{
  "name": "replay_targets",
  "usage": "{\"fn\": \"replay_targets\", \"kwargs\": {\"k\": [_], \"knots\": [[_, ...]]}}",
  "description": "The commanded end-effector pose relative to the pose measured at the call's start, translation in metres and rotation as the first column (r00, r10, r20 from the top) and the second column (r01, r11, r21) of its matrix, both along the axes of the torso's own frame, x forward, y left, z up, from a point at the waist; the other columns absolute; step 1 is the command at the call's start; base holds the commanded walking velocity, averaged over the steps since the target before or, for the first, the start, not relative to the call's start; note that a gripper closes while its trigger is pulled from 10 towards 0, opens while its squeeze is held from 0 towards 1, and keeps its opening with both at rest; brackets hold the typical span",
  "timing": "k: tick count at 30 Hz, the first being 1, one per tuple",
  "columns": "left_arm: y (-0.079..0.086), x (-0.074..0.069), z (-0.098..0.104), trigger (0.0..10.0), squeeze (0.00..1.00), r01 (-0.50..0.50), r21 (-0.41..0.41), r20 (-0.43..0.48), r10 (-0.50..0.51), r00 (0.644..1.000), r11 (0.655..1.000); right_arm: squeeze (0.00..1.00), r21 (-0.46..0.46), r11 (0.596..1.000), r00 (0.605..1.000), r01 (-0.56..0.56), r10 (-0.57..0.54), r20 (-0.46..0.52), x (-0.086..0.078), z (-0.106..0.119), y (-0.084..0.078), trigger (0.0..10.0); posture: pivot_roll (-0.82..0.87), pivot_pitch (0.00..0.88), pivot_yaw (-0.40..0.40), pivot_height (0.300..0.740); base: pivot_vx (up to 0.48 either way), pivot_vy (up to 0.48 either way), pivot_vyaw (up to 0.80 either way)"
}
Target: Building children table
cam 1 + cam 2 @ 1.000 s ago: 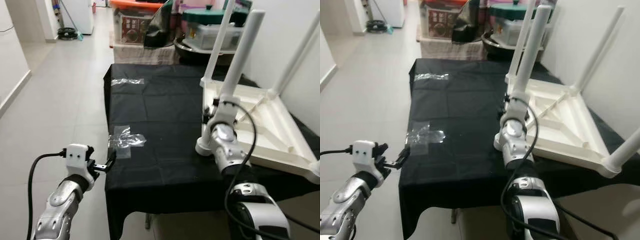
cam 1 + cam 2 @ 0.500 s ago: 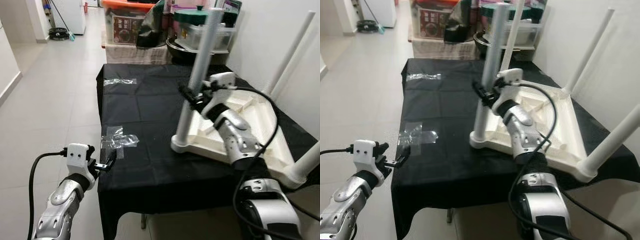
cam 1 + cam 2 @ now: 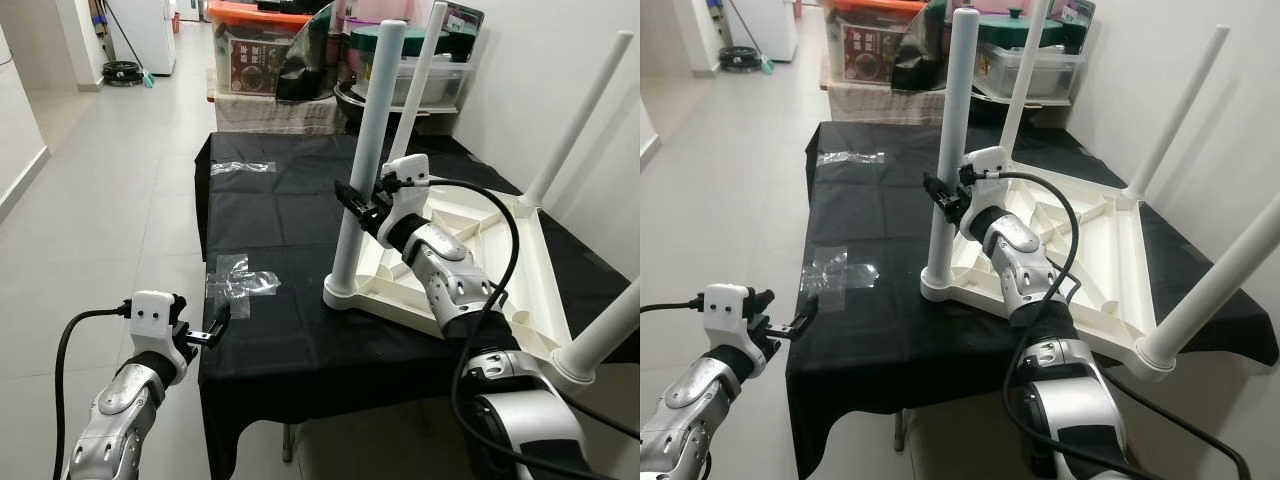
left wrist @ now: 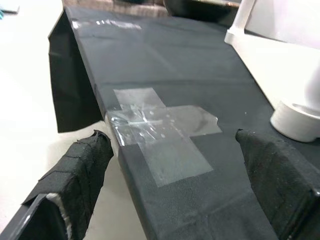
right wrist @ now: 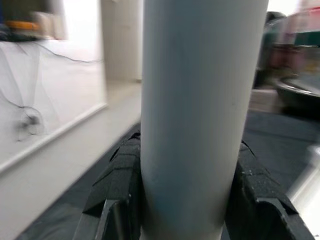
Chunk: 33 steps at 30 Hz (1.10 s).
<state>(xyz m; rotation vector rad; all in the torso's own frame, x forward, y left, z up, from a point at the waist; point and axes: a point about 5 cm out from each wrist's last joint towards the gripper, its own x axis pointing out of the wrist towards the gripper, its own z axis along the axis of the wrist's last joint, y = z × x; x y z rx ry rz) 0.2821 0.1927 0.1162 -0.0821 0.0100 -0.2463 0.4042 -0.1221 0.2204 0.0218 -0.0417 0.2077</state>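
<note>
The white table lies upside down on the black-draped surface, legs pointing up. The right hand is closed around the near leg, partway up it; in the right wrist view its fingers press both sides of the tube. The top spreads behind and below that hand, and its far corner by the nearest leg looks to sit at the surface's edge.

The main risk is leverage: a pull or twist high on the leg could rock the whole top and tip or slide it off the edge. If the leg is not fully seated, it could loosen or the smooth tube could slip in the grip.

The left hand hangs open off the surface's corner, just short of the crossed tape, too far to brace the top.
</note>
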Motion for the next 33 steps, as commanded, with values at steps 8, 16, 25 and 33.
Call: {"fn": "replay_targets", "kwargs": {"k": [8,16,25,33], "knots": [[0.001,-0.005,-0.006,10.0,0.00,-0.010,0.015,-0.018,0.011,1.000,1.000,0.00,-0.258,0.676,0.642,0.690,-0.736,-0.213,-0.038,-0.085,-0.079,0.0,0.07,0.000,-0.112,0.740,0.000,0.000,0.00],[0.000,-0.003,-0.007,10.0,0.00,-0.008,0.020,-0.023,0.008,1.000,1.000,0.00,-0.238,0.751,0.707,0.616,-0.660,-0.253,-0.039,-0.088,-0.052,10.0,0.06,0.000,-0.102,0.740,0.000,0.000,0.00],[0.001,-0.005,-0.008,10.0,0.00,-0.018,0.022,-0.025,0.018,1.000,1.000,1.00,-0.132,0.816,0.801,0.563,-0.578,-0.159,-0.035,-0.065,-0.042,10.0,0.06,0.000,-0.106,0.740,0.000,0.000,0.00],[0.002,-0.008,-0.010,10.0,0.00,-0.022,0.024,-0.031,0.022,0.999,0.999,1.00,-0.097,0.875,0.879,0.474,-0.477,-0.009,-0.048,-0.040,-0.036,10.0,0.03,0.000,-0.095,0.740,0.000,0.000,0.00]]}}
